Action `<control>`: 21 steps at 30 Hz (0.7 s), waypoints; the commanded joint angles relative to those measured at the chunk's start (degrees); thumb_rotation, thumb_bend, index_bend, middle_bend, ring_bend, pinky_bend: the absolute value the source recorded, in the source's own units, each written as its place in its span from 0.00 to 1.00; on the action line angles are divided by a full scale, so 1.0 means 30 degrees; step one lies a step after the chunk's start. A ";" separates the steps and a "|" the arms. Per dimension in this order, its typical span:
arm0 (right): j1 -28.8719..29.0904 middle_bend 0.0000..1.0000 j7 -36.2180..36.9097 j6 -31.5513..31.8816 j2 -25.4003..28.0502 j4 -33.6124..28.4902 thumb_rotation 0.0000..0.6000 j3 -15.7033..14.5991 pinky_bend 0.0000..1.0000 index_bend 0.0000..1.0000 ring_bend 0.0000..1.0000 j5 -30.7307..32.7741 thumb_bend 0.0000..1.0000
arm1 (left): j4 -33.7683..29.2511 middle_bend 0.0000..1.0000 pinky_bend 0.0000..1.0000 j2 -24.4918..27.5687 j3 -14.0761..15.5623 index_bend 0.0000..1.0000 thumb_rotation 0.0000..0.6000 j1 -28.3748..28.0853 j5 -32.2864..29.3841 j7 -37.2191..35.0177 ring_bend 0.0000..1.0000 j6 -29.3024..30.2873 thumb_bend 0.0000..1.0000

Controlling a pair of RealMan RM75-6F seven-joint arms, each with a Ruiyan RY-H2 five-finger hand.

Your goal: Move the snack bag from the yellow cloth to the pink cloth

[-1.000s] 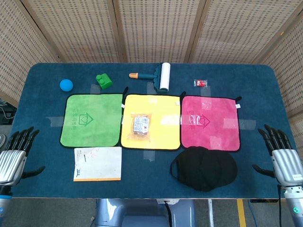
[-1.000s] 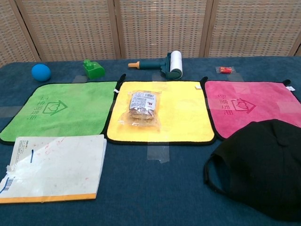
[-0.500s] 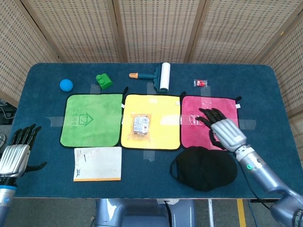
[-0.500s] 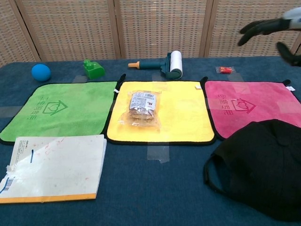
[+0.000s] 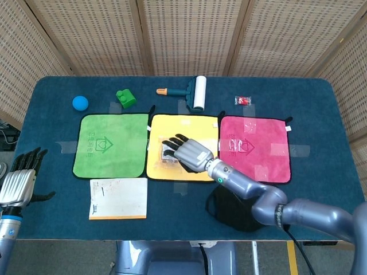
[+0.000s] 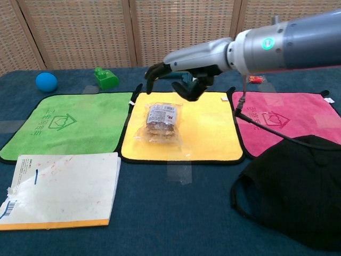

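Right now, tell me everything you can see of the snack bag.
The snack bag is a small clear plastic packet with brown snacks showing through and a white printed label at its far end. It lies flat on the left half of the yellow cloth, its long side running away from the robot. The right hand hovers above its far end with fingers spread and curved downward, apart from it. Nothing else touches it.

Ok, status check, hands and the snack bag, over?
Right hand open, hovering above snack bag. Left hand open at table edge. Bag lies on yellow cloth. Pink cloth bare, nothing in the way.
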 commanded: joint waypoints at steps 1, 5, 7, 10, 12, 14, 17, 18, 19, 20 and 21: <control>0.1469 0.09 -0.1100 -0.0804 -0.1251 0.1495 1.00 0.0027 0.01 0.21 0.00 0.1539 1.00 | -0.0010 0.00 0.00 -0.0032 -0.0033 0.00 1.00 -0.0136 -0.0249 0.0092 0.00 -0.0154 0.00; 0.2413 0.13 -0.1921 -0.0683 -0.2193 0.2408 1.00 -0.0304 0.02 0.21 0.07 0.2539 1.00 | -0.0063 0.00 0.00 0.0011 -0.0027 0.00 1.00 -0.0251 -0.0427 0.0085 0.00 -0.0294 0.00; 0.2917 0.14 -0.2201 -0.0612 -0.2923 0.2958 1.00 -0.0448 0.03 0.21 0.08 0.3304 1.00 | -0.0067 0.00 0.00 0.0024 -0.0031 0.00 1.00 -0.0326 -0.0597 0.0077 0.00 -0.0410 0.00; 0.3523 0.14 -0.2781 -0.0427 -0.3626 0.3637 1.00 -0.0743 0.05 0.21 0.10 0.3988 1.00 | -0.0046 0.00 0.00 0.0038 -0.0030 0.00 1.00 -0.0388 -0.0721 0.0095 0.00 -0.0446 0.00; 0.3822 0.14 -0.3109 -0.0373 -0.3961 0.3940 1.00 -0.0959 0.06 0.21 0.11 0.4290 1.00 | -0.0046 0.00 0.00 0.0038 -0.0026 0.00 1.00 -0.0416 -0.0767 0.0085 0.00 -0.0455 0.00; 0.4169 0.14 -0.3527 -0.0380 -0.4362 0.4364 1.00 -0.1285 0.06 0.21 0.11 0.4647 1.00 | -0.0054 0.00 0.00 0.0061 -0.0014 0.00 1.00 -0.0449 -0.0774 0.0046 0.00 -0.0473 0.00; 0.4597 0.15 -0.3982 -0.0482 -0.4869 0.5073 1.00 -0.1735 0.07 0.21 0.11 0.5361 1.00 | -0.0045 0.00 0.00 0.0121 0.0003 0.00 1.00 -0.0454 -0.0783 -0.0092 0.00 -0.0462 0.00; 0.4665 0.15 -0.4056 -0.0492 -0.4961 0.5217 1.00 -0.1830 0.07 0.21 0.11 0.5519 1.00 | -0.0035 0.00 0.00 0.0138 0.0001 0.00 1.00 -0.0452 -0.0789 -0.0146 0.00 -0.0461 0.00; 0.4765 0.16 -0.4249 -0.0556 -0.5165 0.5543 1.00 -0.2139 0.07 0.21 0.12 0.5808 1.00 | 0.0012 0.00 0.00 0.0172 -0.0016 0.00 1.00 -0.0449 -0.0844 -0.0234 0.00 -0.0453 0.00; 0.4839 0.16 -0.4389 -0.0473 -0.5307 0.5725 1.00 -0.2283 0.07 0.20 0.13 0.5946 1.00 | 0.0037 0.00 0.00 0.0187 -0.0016 0.00 1.00 -0.0465 -0.0869 -0.0283 0.00 -0.0486 0.00; 0.4880 0.16 -0.4491 -0.0405 -0.5392 0.5835 1.00 -0.2384 0.07 0.20 0.13 0.6007 1.00 | 0.0046 0.00 0.00 0.0196 -0.0018 0.00 1.00 -0.0481 -0.0889 -0.0316 0.00 -0.0516 0.00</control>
